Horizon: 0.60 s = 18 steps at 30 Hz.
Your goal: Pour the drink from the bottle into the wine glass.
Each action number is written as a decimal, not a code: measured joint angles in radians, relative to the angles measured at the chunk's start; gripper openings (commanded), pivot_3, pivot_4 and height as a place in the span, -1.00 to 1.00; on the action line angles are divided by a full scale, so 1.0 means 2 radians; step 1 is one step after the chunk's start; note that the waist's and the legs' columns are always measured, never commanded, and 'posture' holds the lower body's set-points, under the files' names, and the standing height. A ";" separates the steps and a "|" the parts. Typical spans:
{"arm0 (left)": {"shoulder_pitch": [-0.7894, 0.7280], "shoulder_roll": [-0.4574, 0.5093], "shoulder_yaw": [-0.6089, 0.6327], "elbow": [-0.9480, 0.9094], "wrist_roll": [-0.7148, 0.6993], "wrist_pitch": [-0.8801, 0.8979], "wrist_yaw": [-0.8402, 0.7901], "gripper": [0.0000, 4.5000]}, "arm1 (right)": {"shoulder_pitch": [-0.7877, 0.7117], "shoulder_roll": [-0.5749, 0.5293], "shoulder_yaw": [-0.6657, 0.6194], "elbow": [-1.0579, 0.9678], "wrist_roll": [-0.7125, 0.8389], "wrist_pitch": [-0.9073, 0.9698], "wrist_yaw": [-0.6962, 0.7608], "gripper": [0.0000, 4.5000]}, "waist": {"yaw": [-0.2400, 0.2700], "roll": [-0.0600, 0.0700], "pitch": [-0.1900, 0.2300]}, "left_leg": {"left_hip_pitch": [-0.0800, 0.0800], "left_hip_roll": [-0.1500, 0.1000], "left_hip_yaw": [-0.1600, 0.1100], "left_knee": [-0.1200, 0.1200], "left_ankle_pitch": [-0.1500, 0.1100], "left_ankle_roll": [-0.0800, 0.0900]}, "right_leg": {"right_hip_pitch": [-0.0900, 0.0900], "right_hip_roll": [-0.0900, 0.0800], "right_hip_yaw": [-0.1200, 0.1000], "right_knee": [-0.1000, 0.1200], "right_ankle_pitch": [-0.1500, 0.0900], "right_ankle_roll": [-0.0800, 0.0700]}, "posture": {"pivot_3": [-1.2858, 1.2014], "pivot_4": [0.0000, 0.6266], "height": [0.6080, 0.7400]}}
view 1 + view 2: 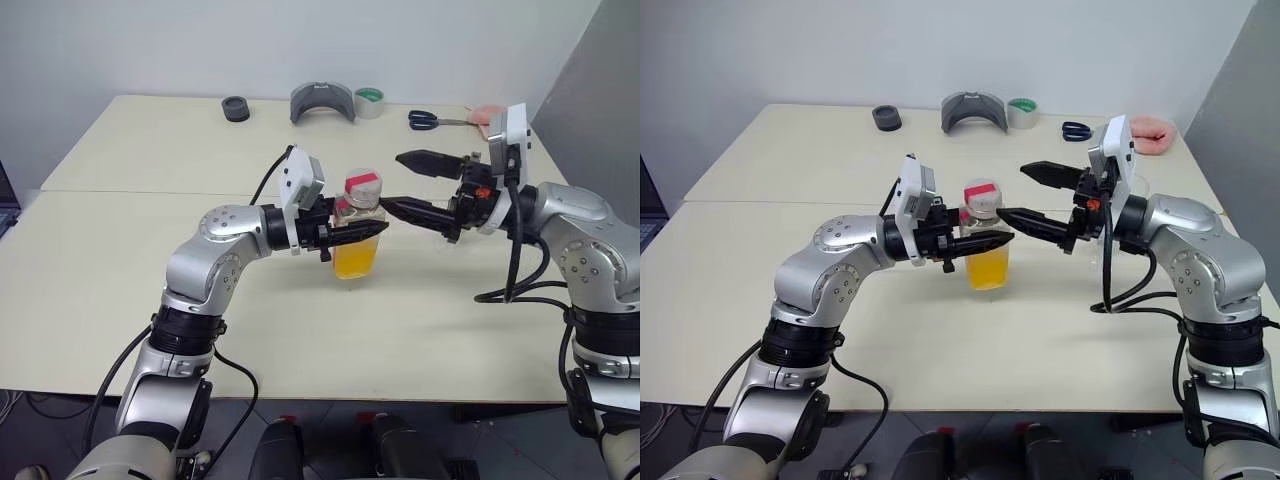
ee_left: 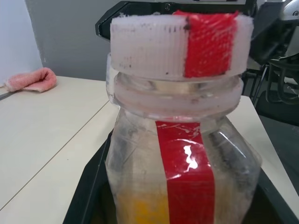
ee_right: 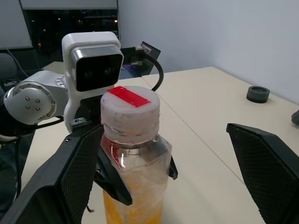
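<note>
The bottle (image 1: 358, 238) is held upright in my left gripper above the table (image 1: 120, 300), clear and squarish, a red strip down its side, its pale cap (image 1: 363, 187) still on with a red patch. Orange-yellow drink (image 1: 356, 258) fills its lower half.
</note>
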 measured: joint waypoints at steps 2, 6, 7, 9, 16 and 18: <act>0.000 0.000 0.000 0.000 0.001 0.000 0.000 -0.17 | 0.000 0.000 0.000 -0.001 0.006 0.002 0.000 0.99 | 0.000 0.000 0.000 | 0.000 0.000 0.000 0.000 0.000 0.000 | 0.000 0.000 0.000 0.000 0.000 0.000 | 0.03 -0.52 1.00; 0.000 -0.001 0.000 0.000 0.001 0.000 0.000 -0.17 | 0.000 0.000 -0.001 -0.002 0.016 0.012 0.000 0.99 | 0.000 0.000 0.000 | 0.000 0.000 0.000 0.000 0.000 0.000 | 0.000 0.000 0.000 0.000 0.000 0.000 | 0.03 -0.52 1.00; 0.000 -0.001 0.000 0.000 0.001 0.000 0.000 -0.17 | -0.001 0.000 -0.001 -0.002 0.023 0.017 -0.001 0.99 | 0.000 0.000 0.000 | 0.000 0.000 0.000 0.000 0.000 0.000 | 0.000 0.000 0.000 0.000 0.000 0.000 | 0.03 -0.52 1.00; 0.000 -0.002 0.000 0.000 0.001 0.000 0.000 -0.17 | -0.005 0.005 -0.001 -0.002 0.030 0.025 -0.006 0.99 | 0.000 0.000 0.000 | 0.000 0.000 0.000 0.000 0.000 0.000 | 0.000 0.000 0.000 0.000 0.000 0.000 | 0.03 -0.52 1.00; -0.002 -0.007 0.000 0.000 0.001 0.000 0.000 -0.17 | -0.025 0.050 0.004 -0.003 0.029 0.028 -0.034 0.99 | 0.000 0.000 0.000 | 0.000 0.000 0.000 0.000 0.000 0.000 | 0.000 0.000 0.000 0.000 0.000 0.000 | 0.03 -0.52 1.00; -0.002 -0.007 0.000 0.000 0.001 0.000 0.000 -0.17 | -0.025 0.059 0.011 -0.003 0.029 0.028 -0.040 0.99 | 0.000 0.000 0.000 | 0.000 0.000 0.000 0.000 0.000 0.000 | 0.000 0.000 0.000 0.000 0.000 0.000 | 0.03 -0.52 1.00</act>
